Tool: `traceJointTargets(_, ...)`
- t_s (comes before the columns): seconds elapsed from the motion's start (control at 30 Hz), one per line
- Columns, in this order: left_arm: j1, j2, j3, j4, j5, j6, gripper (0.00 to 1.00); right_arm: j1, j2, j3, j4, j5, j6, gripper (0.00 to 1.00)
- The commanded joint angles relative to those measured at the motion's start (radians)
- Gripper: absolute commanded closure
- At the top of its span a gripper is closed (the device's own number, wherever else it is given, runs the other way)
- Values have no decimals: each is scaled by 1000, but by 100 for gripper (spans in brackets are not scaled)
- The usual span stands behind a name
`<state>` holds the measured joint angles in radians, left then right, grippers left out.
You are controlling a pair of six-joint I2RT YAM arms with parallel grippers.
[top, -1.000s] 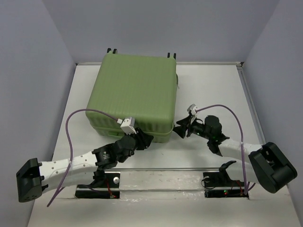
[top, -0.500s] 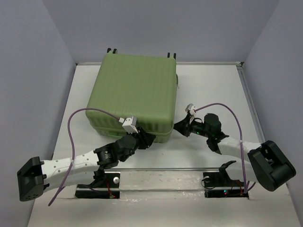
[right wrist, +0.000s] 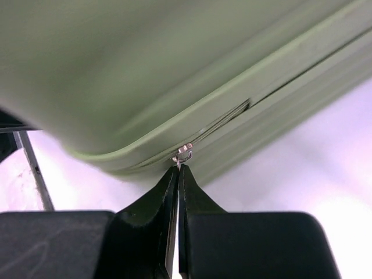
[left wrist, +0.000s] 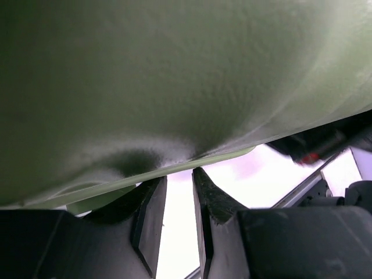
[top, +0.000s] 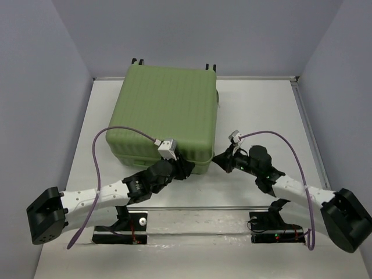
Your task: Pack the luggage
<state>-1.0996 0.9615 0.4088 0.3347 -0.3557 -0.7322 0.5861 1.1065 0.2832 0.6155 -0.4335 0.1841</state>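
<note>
The luggage (top: 165, 110) is a light-green ribbed suitcase lying flat with its lid down, at the back left of the table. My left gripper (top: 185, 168) is at its near right corner. In the left wrist view the fingers (left wrist: 179, 174) stand a little apart, tips against the underside of the shell's rim (left wrist: 174, 70), with only bright table in the gap. My right gripper (top: 218, 158) is at the same corner from the right. In the right wrist view it (right wrist: 178, 168) is shut on the small metal zipper pull (right wrist: 184, 154) on the seam of the luggage (right wrist: 145, 70).
Black caster wheels (top: 137, 61) stick out at the suitcase's far edge. A metal rail (top: 203, 207) runs across the near side above the arm mounts (top: 119, 224). Purple cables (top: 99, 151) loop over both arms. Grey walls enclose the table.
The right gripper has closed onto the zipper pull at the corner. The left arm has slid rightward along the suitcase's near edge toward that corner.
</note>
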Motion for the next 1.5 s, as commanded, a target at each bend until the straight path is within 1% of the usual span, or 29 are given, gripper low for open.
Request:
traceJointTargets(0.0, 78, 74, 65, 154, 0, 68, 64, 164, -180, 2, -326, 107, 139, 93)
traceJointTargets(0.1, 101, 117, 97, 176, 11, 85, 64, 242, -243, 1, -446, 150, 204, 93)
traceJointTargets(0.17, 110, 135, 114, 187, 15, 99, 64, 334, -249, -1, -480, 170, 245, 93)
traceJointTargets(0.2, 116, 157, 131, 200, 26, 105, 64, 369, -238, 1, -490, 182, 256, 93)
traceJointTargets(0.23, 118, 170, 143, 204, 30, 114, 64, 448, -231, 7, -490, 196, 284, 93)
traceJointTargets(0.33, 121, 239, 221, 220, 69, 135, 64, 555, -183, 54, -430, 301, 331, 93)
traceJointTargets(0.43, 121, 290, 269, 214, 119, 148, 65, 555, -74, 115, -260, 413, 354, 93)
traceJointTargets(0.5, 119, 246, 283, 144, 97, 140, 65, 555, -2, 196, -197, 571, 373, 93)
traceJointTargets(0.57, 121, 176, 291, 49, 42, 136, 64, 555, 88, 247, -197, 649, 385, 93)
traceJointTargets(0.6, 119, 127, 295, -6, 31, 136, 60, 555, 104, 263, -197, 685, 391, 93)
traceJointTargets(0.63, 121, -32, 312, -119, 11, 140, 48, 555, 119, 275, -200, 738, 399, 93)
traceJointTargets(0.67, 121, -33, 312, -179, 11, 142, 41, 555, 122, 275, -203, 757, 399, 93)
traceJointTargets(0.7, 124, -129, 352, -313, -12, 139, 27, 555, 124, 274, -210, 786, 402, 93)
traceJointTargets(0.73, 130, -170, 381, -389, -25, 139, 22, 555, 124, 269, -221, 803, 413, 93)
traceJointTargets(0.77, 160, -196, 444, -455, -55, 136, 19, 555, 124, 266, -229, 809, 416, 93)
traceJointTargets(0.8, 191, -220, 481, -582, -77, 140, 14, 546, 122, 264, -240, 815, 417, 93)
traceJointTargets(0.83, 231, -218, 520, -644, -95, 148, 12, 546, 122, 263, -244, 820, 417, 93)
traceJointTargets(0.87, 274, -211, 553, -689, -120, 163, 11, 546, 124, 263, -247, 820, 416, 93)
traceJointTargets(0.9, 375, -204, 597, -729, -133, 175, 7, 546, 121, 263, -253, 811, 413, 93)
traceJointTargets(0.97, 489, -201, 614, -729, -118, 212, 2, 546, 122, 266, -258, 808, 402, 93)
traceJointTargets(1.0, 618, -187, 622, -718, -68, 223, 1, 546, 124, 272, -266, 806, 399, 93)
traceJointTargets(1.07, 763, -167, 628, -692, 28, 249, 1, 537, 124, 275, -267, 790, 384, 93)
traceJointTargets(1.1, 837, -135, 628, -669, 143, 266, 1, 537, 127, 281, -275, 776, 379, 93)
traceJointTargets(1.13, 977, -116, 628, -655, 193, 274, 1, 537, 128, 284, -280, 773, 377, 93)
traceJointTargets(1.2, 1096, -42, 624, -628, 376, 289, 1, 537, 125, 283, -281, 763, 374, 93)
traceJointTargets(1.23, 1197, -12, 625, -611, 446, 293, 1, 537, 119, 280, -281, 757, 370, 93)
traceJointTargets(1.33, 1280, 91, 617, -548, 582, 295, 1, 537, 108, 280, -292, 743, 353, 93)
traceJointTargets(1.37, 1288, 126, 605, -524, 674, 294, 1, 537, 105, 280, -296, 739, 348, 93)
traceJointTargets(1.47, 1288, 177, 591, -430, 782, 280, 1, 537, 105, 283, -310, 731, 342, 93)
